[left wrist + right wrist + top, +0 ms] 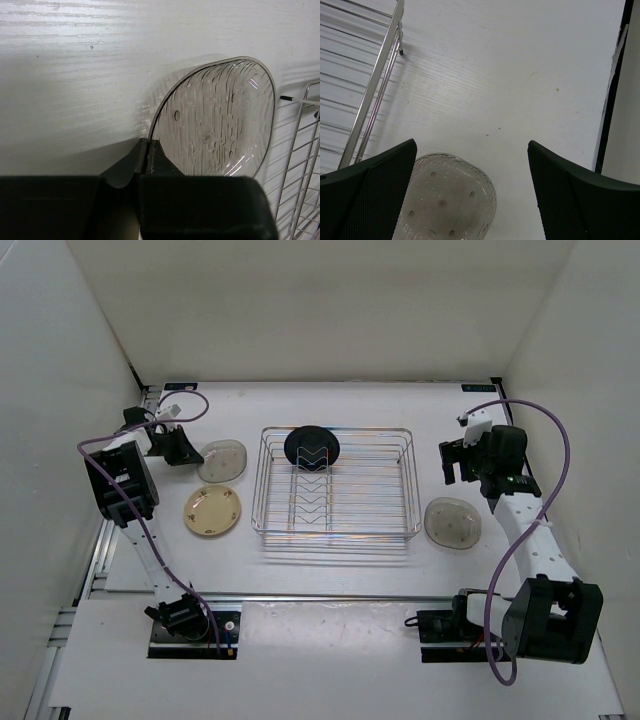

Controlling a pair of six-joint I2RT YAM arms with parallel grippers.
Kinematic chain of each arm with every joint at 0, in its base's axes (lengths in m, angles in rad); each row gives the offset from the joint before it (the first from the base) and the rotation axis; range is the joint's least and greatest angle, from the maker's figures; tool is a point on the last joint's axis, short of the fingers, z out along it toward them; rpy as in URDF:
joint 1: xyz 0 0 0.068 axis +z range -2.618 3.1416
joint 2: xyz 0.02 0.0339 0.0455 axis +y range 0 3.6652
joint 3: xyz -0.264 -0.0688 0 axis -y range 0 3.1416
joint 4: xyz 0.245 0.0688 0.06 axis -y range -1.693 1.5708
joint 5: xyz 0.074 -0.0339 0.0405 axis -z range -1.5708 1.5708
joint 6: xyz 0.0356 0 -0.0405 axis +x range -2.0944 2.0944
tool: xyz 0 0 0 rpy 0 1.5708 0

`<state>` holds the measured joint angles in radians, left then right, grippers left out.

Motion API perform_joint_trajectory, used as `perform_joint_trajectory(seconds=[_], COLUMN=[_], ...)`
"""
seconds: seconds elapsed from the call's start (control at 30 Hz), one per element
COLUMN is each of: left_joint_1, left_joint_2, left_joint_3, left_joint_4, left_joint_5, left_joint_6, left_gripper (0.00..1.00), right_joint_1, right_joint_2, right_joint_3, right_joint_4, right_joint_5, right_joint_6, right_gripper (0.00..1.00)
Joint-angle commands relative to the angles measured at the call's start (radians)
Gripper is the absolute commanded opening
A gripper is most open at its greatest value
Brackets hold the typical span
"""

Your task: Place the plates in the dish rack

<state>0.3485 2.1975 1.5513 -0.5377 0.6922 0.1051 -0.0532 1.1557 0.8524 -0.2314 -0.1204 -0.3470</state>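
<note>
Pinch grip is seen on the near rim of the translucent greyish textured round plate [220, 117], which is just left of the rectangular silver wire dish rack [336, 534] at the white table [330, 580]. The jaws of the left gripper [148, 150] are closed tight on that edge, with only a thin lip of plate caught between them. Whether the plate is clear of the table cannot be told.

The right gripper [471, 145] is held wide open and empty above the table. Just beneath it, untouched, lies the second translucent greyish round plate [447, 202], to the right of the rack. A glossy black round plate [311, 445] sits at the far end of the row of zigzag dividers. The cream-tan speckled round plate [212, 511] lies on the table near the left arm, apart from the rack.

The step in hand is judged to be the lift and carry of the gripped plate into the rack. Because the hold is at one edge only, the smooth plate is likely to swing or slip if it is moved quickly. A slow rise is advised, with the plate allowed to hang edge-down so that it is brought upright. The rack's left wall should be fully cleared before the plate is taken across. A free slot nearer than the black plate should be chosen. The lower rim should be set between two divider wires, and the jaws parted only once the plate is borne by the rack.
</note>
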Motion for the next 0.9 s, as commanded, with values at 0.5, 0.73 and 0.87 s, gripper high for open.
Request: perform_joint_trajectory(seconds=[0.5,0.73,0.87], left_joint_1=[-0.049,-0.420,-0.655], left_joint_2=[-0.363,-0.585,-0.692], left_joint_3=[0.280,0.331,0.209], left_joint_4=[-0.192,-0.235,-0.134], left_joint_5=[-0.172,-0.673,-0.890], left_joint_6=[0.134,0.581,0.793], left_gripper=[0.10,0.10,0.10], right_joint_1=[-0.007,-0.007,-0.007], right_joint_2=[-0.048,-0.048,-0.048], right_joint_3=[-0.036,-0.045,-0.046], right_joint_4=[0.032,0.023,0.014], right_joint_5=[-0.067,-0.076,-0.076], right_joint_6=[0.011,0.002,0.002], right_gripper=[0.94,0.94,0.94])
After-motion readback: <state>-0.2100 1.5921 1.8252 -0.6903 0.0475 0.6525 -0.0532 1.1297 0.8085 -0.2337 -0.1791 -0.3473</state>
